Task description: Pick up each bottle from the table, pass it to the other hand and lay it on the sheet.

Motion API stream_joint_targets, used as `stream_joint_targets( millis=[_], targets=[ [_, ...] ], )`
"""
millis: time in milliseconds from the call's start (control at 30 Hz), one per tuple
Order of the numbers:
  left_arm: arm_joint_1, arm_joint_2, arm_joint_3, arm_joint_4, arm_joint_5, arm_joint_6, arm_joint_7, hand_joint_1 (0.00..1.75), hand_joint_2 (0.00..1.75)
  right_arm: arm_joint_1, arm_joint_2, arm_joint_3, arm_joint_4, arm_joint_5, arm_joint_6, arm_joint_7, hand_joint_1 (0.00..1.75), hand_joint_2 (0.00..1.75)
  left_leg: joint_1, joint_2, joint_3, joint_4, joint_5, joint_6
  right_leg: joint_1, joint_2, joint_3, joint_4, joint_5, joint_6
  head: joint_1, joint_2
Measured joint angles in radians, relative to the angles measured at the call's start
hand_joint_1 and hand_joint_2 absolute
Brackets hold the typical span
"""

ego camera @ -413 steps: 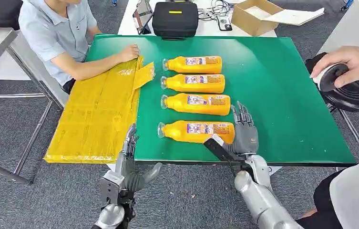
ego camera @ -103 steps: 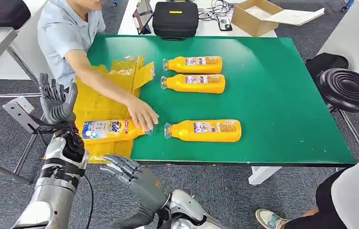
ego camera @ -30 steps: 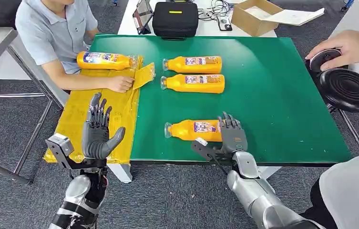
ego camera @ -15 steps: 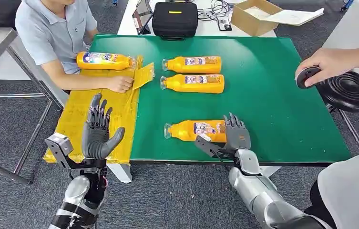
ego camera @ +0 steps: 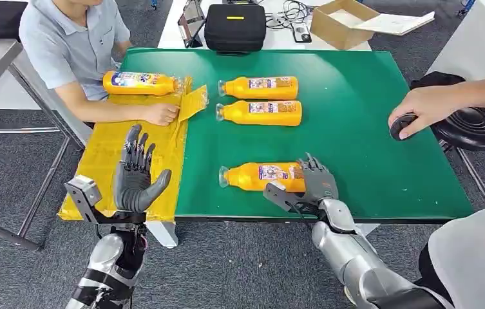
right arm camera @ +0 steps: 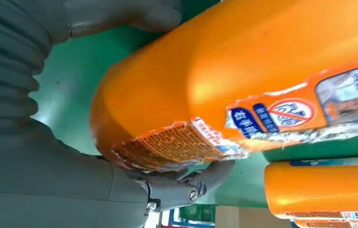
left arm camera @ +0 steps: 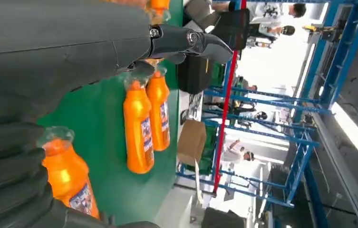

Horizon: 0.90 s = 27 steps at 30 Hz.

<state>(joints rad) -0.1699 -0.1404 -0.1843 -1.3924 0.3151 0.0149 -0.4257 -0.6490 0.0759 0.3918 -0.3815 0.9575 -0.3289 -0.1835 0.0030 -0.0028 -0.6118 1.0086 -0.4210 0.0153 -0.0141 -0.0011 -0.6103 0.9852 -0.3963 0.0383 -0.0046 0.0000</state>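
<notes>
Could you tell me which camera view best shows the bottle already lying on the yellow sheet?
The head view: the bottle lies whole on the yellow sheet, at its far end by the person's arm, label legible. The wrist views show other bottles lying on the green table; I cannot pick this one out in them.

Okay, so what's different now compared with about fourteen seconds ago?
One of the four bottles has left the green table and now lies on the yellow sheet near the seated person: the moved bottle. The right hand has closed around the base of the nearest bottle, which still lies on the table. The left hand has risen, fingers spread. The two far bottles stayed put.
</notes>
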Motion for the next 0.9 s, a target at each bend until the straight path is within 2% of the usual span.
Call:
stream_joint_targets(
  millis=[167, 467, 700, 900],
  targets=[
    [-0.028, -0.005, -0.013, 0.035, 0.004, -0.012, 0.000, 0.00, 1.75, -0.017, -0.005, -0.003, 0.018, 0.002, 0.092, 0.015, 1.75, 1.75, 0.000, 0.001, 0.006, 0.000, -0.001, -0.001, 0.000, 0.001, 0.005, 0.000, 0.000, 0.000, 0.000, 0.000],
    [-0.041, -0.005, -0.014, 0.056, 0.019, -0.010, -0.006, 0.00, 1.75, -0.017, -0.013, -0.010, 0.029, -0.007, 0.101, 0.005, 1.75, 1.75, 0.001, 0.001, 0.011, 0.000, -0.002, -0.001, 0.000, 0.001, 0.011, 0.000, -0.001, 0.000, 0.000, 0.000],
    [-0.023, -0.016, 0.031, 0.047, 0.024, 0.186, -0.009, 0.00, 1.75, 0.023, 0.002, -0.129, 0.025, -0.236, 0.004, -0.221, 1.75, 1.75, 0.001, 0.001, 0.011, 0.000, -0.002, -0.002, 0.001, 0.002, 0.012, 0.000, -0.001, 0.000, 0.000, 0.000],
    [0.023, -0.016, 0.068, 0.045, 0.038, 0.203, 0.006, 0.00, 1.75, 0.076, 0.036, -0.245, -0.020, -0.383, -0.030, -0.350, 1.75, 1.75, 0.001, 0.000, 0.007, 0.000, -0.002, -0.002, 0.001, 0.002, 0.008, 0.000, -0.001, -0.001, 0.000, 0.000]
  ],
)
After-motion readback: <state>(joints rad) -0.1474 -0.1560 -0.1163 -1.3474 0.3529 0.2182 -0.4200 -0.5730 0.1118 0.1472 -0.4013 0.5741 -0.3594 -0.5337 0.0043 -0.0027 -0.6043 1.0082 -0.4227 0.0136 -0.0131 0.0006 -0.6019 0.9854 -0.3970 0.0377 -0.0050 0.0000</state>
